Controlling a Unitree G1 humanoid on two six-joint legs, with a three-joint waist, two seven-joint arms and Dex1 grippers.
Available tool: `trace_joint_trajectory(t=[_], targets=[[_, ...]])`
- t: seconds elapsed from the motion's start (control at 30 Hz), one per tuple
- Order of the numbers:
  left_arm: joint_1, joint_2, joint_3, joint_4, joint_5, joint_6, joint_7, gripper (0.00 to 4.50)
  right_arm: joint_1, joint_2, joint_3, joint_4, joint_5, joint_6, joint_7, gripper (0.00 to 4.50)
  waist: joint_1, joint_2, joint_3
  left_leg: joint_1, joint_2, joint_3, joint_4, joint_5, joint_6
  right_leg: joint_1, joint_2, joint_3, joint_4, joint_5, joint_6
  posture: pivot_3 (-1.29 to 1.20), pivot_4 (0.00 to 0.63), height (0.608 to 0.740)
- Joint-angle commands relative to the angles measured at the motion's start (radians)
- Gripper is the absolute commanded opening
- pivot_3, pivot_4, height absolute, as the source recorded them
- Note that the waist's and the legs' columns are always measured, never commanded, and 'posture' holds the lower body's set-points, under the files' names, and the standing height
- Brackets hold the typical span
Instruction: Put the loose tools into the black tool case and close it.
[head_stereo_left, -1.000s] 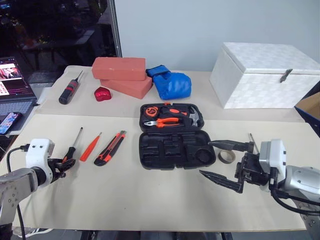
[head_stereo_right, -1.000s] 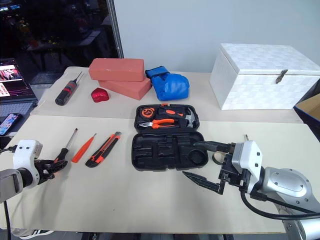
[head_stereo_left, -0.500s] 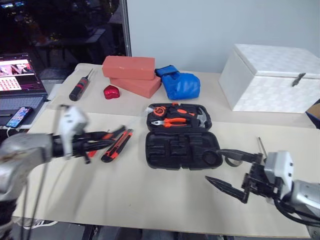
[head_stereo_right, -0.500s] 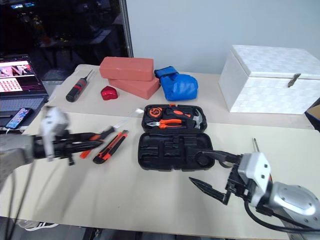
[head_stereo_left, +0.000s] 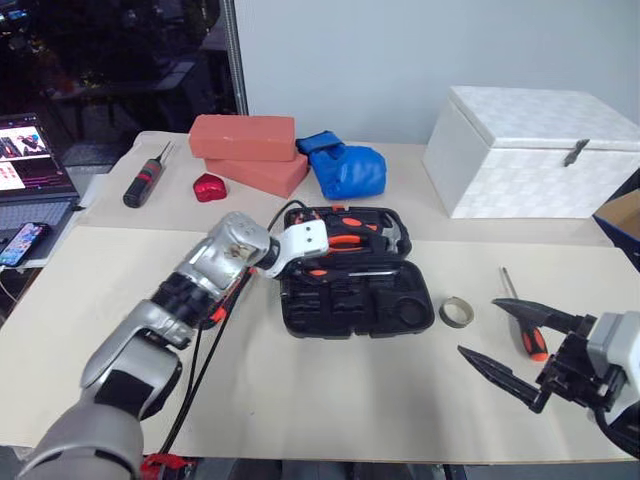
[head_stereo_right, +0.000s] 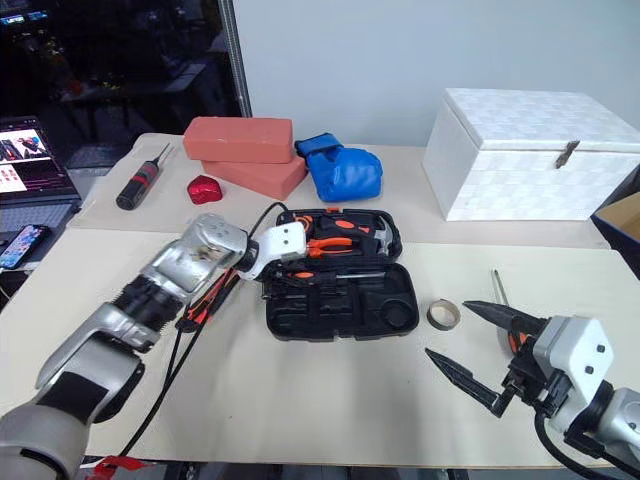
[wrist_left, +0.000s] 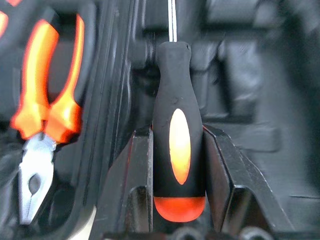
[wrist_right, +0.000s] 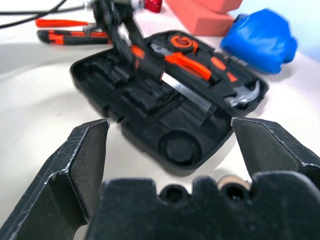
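The black tool case (head_stereo_left: 300, 318) lies open at the table's middle, with pliers, a hammer and a tape measure in its far half. My left gripper (wrist_left: 177, 131) is shut on a black-and-orange screwdriver (head_stereo_left: 360, 268), whose shaft lies across the case's moulded slots. A second screwdriver (head_stereo_left: 522, 318) and the grey tape ring (head_stereo_left: 456, 312) lie to the right of the case. My right gripper (head_stereo_left: 478, 327) stands open near them, holding nothing. The slim orange screwdriver (wrist_right: 55, 22) and the utility knife (wrist_right: 65, 36) lie to the left of the case, mostly hidden behind my left arm in the eye views.
At the back stand a white box (head_stereo_left: 530, 150), two stacked red bricks (head_stereo_left: 245, 140), a blue bundle (head_stereo_left: 345, 170), a small red object (head_stereo_left: 208, 187) and a black-and-red screwdriver (head_stereo_left: 143, 180). A laptop (head_stereo_left: 25, 165) and a phone (head_stereo_left: 20, 243) sit at the far left.
My left arm swung from the table's left side to over the case, carrying the screwdriver. My right gripper drew back to the right, still open, uncovering the tape ring and second screwdriver.
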Motion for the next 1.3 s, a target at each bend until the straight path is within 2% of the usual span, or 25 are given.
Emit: trace_joint_trajectory(t=[0.03, 0.27, 0.33, 0.37, 0.5, 0.6, 0.7, 0.77, 0.9, 0.97, 1.03, 1.07, 1.13, 1.17, 1.3], targets=[[-0.049, 0.006, -0.016, 0.104, 0.107, -0.110, -0.007, 0.89, -0.012, 0.002, 0.019, -0.068, 0.012, 0.007, -0.037, 4.50, 0.003, 0.000, 0.000, 0.000, 0.000, 0.000, 0.000, 0.000, 0.000, 0.000, 0.000, 0.000, 0.000, 0.000, 0.000, 0.00, 0.150, 0.740], [-0.098, -0.031, 0.000, 0.251, 0.183, -0.231, -0.012, 0.89, 0.004, 0.016, 0.040, -0.072, 0.002, -0.007, -0.050, 4.50, 0.005, 0.000, 0.000, 0.000, 0.000, 0.000, 0.002, 0.000, 0.000, 0.002, 0.000, 0.000, 0.000, 0.000, 0.001, 0.00, 0.150, 0.740], [-0.105, -0.039, 0.017, 0.270, 0.184, -0.264, -0.015, 1.89, 0.000, 0.016, 0.046, -0.066, 0.000, -0.009, -0.050, 4.50, 0.005, 0.000, 0.000, 0.001, 0.000, 0.000, 0.003, 0.000, 0.000, 0.003, 0.000, 0.000, 0.000, 0.000, 0.001, 0.00, 0.150, 0.740], [-0.101, -0.040, 0.050, 0.251, 0.149, -0.252, -0.040, 1.99, -0.001, 0.016, 0.049, -0.063, -0.001, -0.011, -0.047, 4.50, 0.004, 0.000, 0.000, 0.001, 0.000, 0.000, 0.004, 0.000, 0.000, 0.003, 0.000, 0.000, 0.000, 0.000, 0.001, 0.00, 0.150, 0.740], [-0.061, -0.029, 0.205, 0.081, -0.028, -0.049, -0.134, 3.30, 0.007, 0.022, 0.051, -0.060, -0.006, -0.021, -0.041, 4.50, 0.005, 0.000, 0.000, 0.000, -0.001, 0.000, 0.005, 0.000, 0.000, 0.003, -0.001, 0.000, 0.002, 0.001, 0.001, 0.00, 0.150, 0.740], [0.009, -0.031, 0.310, -0.084, -0.143, 0.173, -0.118, 3.30, 0.010, 0.032, 0.055, -0.062, -0.012, -0.023, -0.047, 4.50, 0.003, 0.001, 0.000, 0.000, 0.000, 0.000, 0.006, 0.000, 0.000, 0.003, -0.001, 0.000, 0.002, 0.000, 0.001, 0.00, 0.150, 0.740], [0.090, -0.063, 0.366, -0.180, -0.165, 0.240, -0.014, 2.32, -0.004, 0.050, 0.067, -0.062, -0.017, -0.001, -0.098, 4.50, 0.004, 0.001, 0.000, -0.001, 0.000, -0.001, 0.005, 0.000, 0.001, 0.003, -0.001, 0.000, 0.002, 0.000, 0.003, 0.00, 0.150, 0.740], [0.154, -0.111, 0.440, -0.276, -0.230, 0.280, 0.055, 1.59, -0.043, 0.073, 0.091, -0.052, -0.087, 0.028, -0.204, 4.50, 0.004, 0.002, 0.000, 0.000, 0.000, -0.001, 0.005, 0.000, 0.001, 0.003, -0.001, 0.000, 0.003, -0.001, 0.004, 0.00, 0.150, 0.740], [0.254, -0.104, 0.483, -0.484, -0.335, 0.323, 0.026, 0.23, -0.066, 0.081, 0.105, -0.052, -0.131, 0.167, -0.349, 4.50, 0.005, 0.002, 0.000, -0.001, 0.000, -0.001, 0.006, 0.000, 0.001, 0.003, -0.001, 0.000, 0.004, -0.001, 0.003, 0.00, 0.150, 0.740], [0.287, -0.064, 0.471, -0.572, -0.378, 0.365, -0.008, 0.09, -0.055, 0.067, 0.082, -0.061, -0.111, 0.274, -0.394, 4.50, 0.005, 0.002, 0.000, -0.001, 0.000, -0.001, 0.007, 0.000, 0.001, 0.003, -0.001, 0.000, 0.004, 0.000, 0.002, 0.00, 0.150, 0.740], [0.311, -0.009, 0.462, -0.646, -0.432, 0.394, -0.067, 0.64, -0.080, 0.013, 0.076, -0.044, -0.140, 0.412, -0.451, 4.50, 0.005, 0.003, -0.001, 0.000, 0.000, -0.001, 0.007, 0.000, 0.001, 0.003, -0.001, 0.000, 0.005, 0.000, 0.002, 0.00, 0.150, 0.740], [0.315, 0.012, 0.454, -0.669, -0.446, 0.398, -0.086, 0.77, -0.098, -0.012, 0.069, -0.024, -0.126, 0.467, -0.452, 4.50, 0.003, 0.004, -0.001, 0.000, 0.000, -0.001, 0.007, 0.000, 0.001, 0.003, -0.001, 0.000, 0.005, -0.001, 0.002, 0.00, 0.150, 0.740], [0.322, 0.034, 0.431, -0.718, -0.463, 0.404, -0.095, 1.68, -0.107, -0.050, 0.044, 0.016, -0.112, 0.519, -0.432, 4.50, 0.003, 0.004, -0.001, 0.001, 0.000, 0.000, 0.008, 0.000, 0.001, 0.003, -0.002, 0.001, 0.004, 0.000, 0.001, 0.00, 0.150, 0.740], [0.321, 0.041, 0.421, -0.729, -0.470, 0.399, -0.106, 1.86, -0.119, -0.071, 0.040, 0.042, -0.119, 0.557, -0.437, 4.50, 0.004, 0.004, -0.001, 0.000, 0.000, 0.000, 0.009, 0.000, 0.001, 0.004, -0.002, 0.001, 0.004, 0.000, 0.001, 0.00, 0.150, 0.740], [0.320, 0.023, 0.374, -0.784, -0.483, 0.391, -0.087, 3.36, -0.149, -0.123, 0.007, 0.171, -0.149, 0.631, -0.434, 4.50, 0.010, 0.004, -0.001, 0.000, -0.001, -0.001, 0.011, 0.000, 0.001, 0.005, -0.002, 0.000, 0.004, 0.000, 0.001, 0.00, 0.150, 0.740]])
